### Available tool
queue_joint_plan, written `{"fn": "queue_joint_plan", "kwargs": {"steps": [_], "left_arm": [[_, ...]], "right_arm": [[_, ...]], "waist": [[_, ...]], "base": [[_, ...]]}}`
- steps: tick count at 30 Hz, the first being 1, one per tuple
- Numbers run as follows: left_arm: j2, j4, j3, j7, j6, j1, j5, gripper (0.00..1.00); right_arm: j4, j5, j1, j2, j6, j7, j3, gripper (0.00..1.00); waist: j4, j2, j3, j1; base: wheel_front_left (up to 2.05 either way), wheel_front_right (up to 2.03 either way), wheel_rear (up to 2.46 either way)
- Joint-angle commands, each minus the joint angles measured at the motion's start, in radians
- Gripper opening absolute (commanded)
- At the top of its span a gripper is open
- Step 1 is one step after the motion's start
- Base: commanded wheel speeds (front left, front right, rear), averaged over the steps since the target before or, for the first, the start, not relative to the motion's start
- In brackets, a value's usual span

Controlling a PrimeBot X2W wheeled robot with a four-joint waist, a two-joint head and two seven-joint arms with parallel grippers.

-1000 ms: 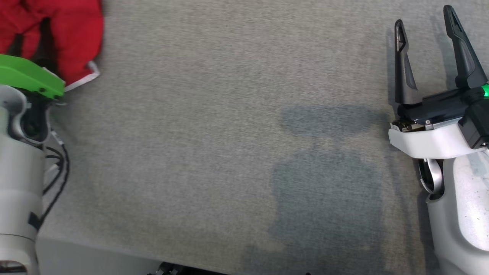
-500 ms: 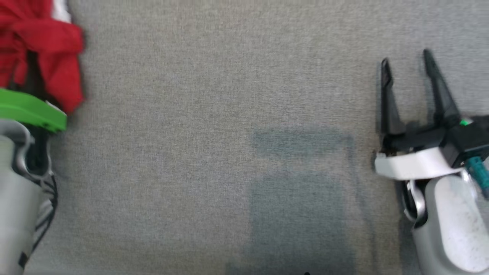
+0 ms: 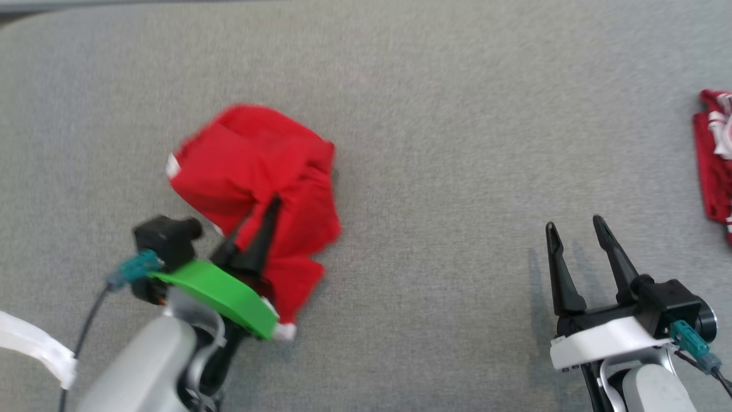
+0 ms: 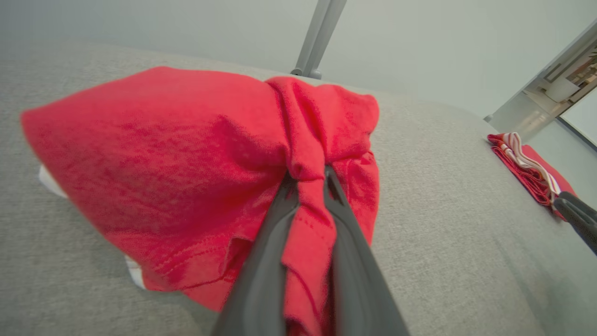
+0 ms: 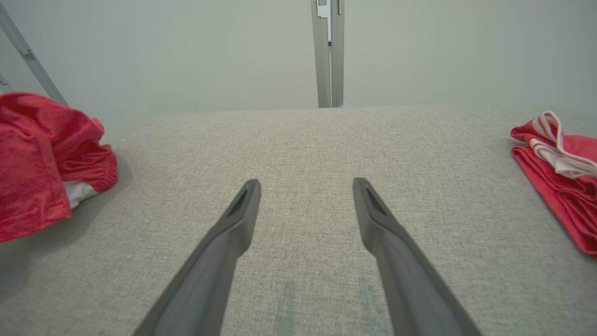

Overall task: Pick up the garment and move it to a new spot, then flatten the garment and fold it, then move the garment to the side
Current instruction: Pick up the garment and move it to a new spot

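Left gripper [image 4: 305,173] pinched tight on bunched fold of red garment [image 3: 251,160], cloth gathered between both fingers. Rest of garment in crumpled heap, left of centre over grey fabric surface [image 3: 434,171]. Right gripper [image 3: 574,222] spread wide, near right. Folded red-and-white cloth [image 3: 712,166] at right edge, well apart.

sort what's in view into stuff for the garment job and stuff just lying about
For the job: red garment, bunched; left gripper, shut on it; right gripper, open; grey table.
Lying about: folded red-and-white cloth at the table's right edge; metal post behind the table.
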Motion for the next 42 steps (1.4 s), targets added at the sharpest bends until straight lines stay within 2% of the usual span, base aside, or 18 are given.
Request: {"fn": "queue_joint_plan", "kwargs": {"steps": [1, 6, 10, 14, 22, 23, 24, 25, 27, 30, 33, 39, 42], "left_arm": [[-0.013, -0.049, -0.022, 0.016, 0.018, 0.035, 0.012, 0.0], [-0.064, -0.182, -0.11, 0.087, 0.063, 0.074, 0.025, 0.0], [-0.11, -0.185, -0.164, 0.131, 0.083, 0.074, 0.031, 0.0], [-0.159, -0.066, -0.197, 0.15, 0.072, 0.051, 0.026, 0.0], [-0.24, 0.309, -0.227, 0.084, 0.027, -0.023, 0.069, 0.0], [-0.252, 0.345, -0.23, 0.075, 0.025, -0.03, 0.072, 0.14], [-0.26, 0.374, -0.237, 0.068, 0.017, -0.036, 0.078, 0.41], [-0.267, 0.399, -0.242, 0.061, 0.016, -0.041, 0.082, 1.0], [-0.27, 0.421, -0.255, 0.049, 0.008, -0.048, 0.098, 1.0], [-0.258, 0.399, -0.247, 0.007, 0.029, -0.038, 0.114, 1.0], [-0.225, 0.323, -0.226, -0.055, 0.084, 0.004, 0.138, 1.0], [-0.111, 0.108, -0.152, -0.117, 0.238, 0.155, 0.189, 1.0], [-0.065, 0.022, -0.095, -0.129, 0.288, 0.249, 0.216, 1.0]], "right_arm": [[0.0, 0.009, 0.028, -0.001, 0.0, 0.0, -0.001, 1.0], [-0.003, 0.03, 0.064, -0.001, 0.0, 0.0, -0.01, 1.0], [-0.005, 0.038, 0.076, -0.001, 0.0, 0.0, -0.024, 1.0], [-0.007, 0.045, 0.08, 0.0, 0.0, 0.0, -0.032, 1.0], [0.002, 0.054, 0.061, 0.0, 0.0, 0.0, -0.029, 1.0], [0.003, 0.054, 0.062, 0.0, 0.0, 0.0, -0.031, 1.0], [0.003, 0.054, 0.065, 0.0, 0.0, 0.0, -0.033, 1.0], [0.003, 0.052, 0.069, -0.001, 0.0, 0.0, -0.037, 1.0], [0.002, 0.041, 0.079, -0.001, 0.0, 0.0, -0.046, 1.0], [-0.005, 0.027, 0.089, -0.001, 0.0, 0.0, -0.063, 1.0], [-0.018, 0.01, 0.109, 0.0, 0.0, 0.0, -0.078, 1.0], [-0.042, -0.013, 0.155, -0.001, 0.0, 0.0, -0.112, 1.0], [-0.055, -0.021, 0.174, -0.001, 0.0, 0.0, -0.129, 1.0]], "waist": [[-0.118, -0.0001, -0.166, 0.0], [-0.171, -0.0001, -0.203, 0.0], [-0.199, -0.0001, -0.214, 0.0], [-0.214, -0.0001, -0.213, 0.0], [-0.223, -0.0001, -0.201, 0.0], [-0.22, -0.0001, -0.203, 0.0], [-0.216, -0.0001, -0.205, 0.0], [-0.21, -0.0001, -0.209, 0.0], [-0.197, -0.0001, -0.219, 0.0], [-0.177, -0.0001, -0.237, 0.0], [-0.15, -0.0001, -0.263, 0.0], [-0.087, -0.0001, -0.305, 0.0], [-0.055, -0.0001, -0.321, 0.0]], "base": [[0.0, 0.0, 0.0], [0.0, 0.0, 0.0], [0.0, 0.0, 0.0], [0.0, 0.0, 0.0], [0.0, 0.0, 0.0], [0.0, 0.0, 0.0], [0.0, 0.0, 0.0], [0.0, 0.0, 0.0], [0.0, 0.0, 0.0], [0.0, 0.0, 0.0], [0.0, 0.0, 0.0], [0.0, 0.0, 0.0], [0.0, 0.0, 0.0]]}}
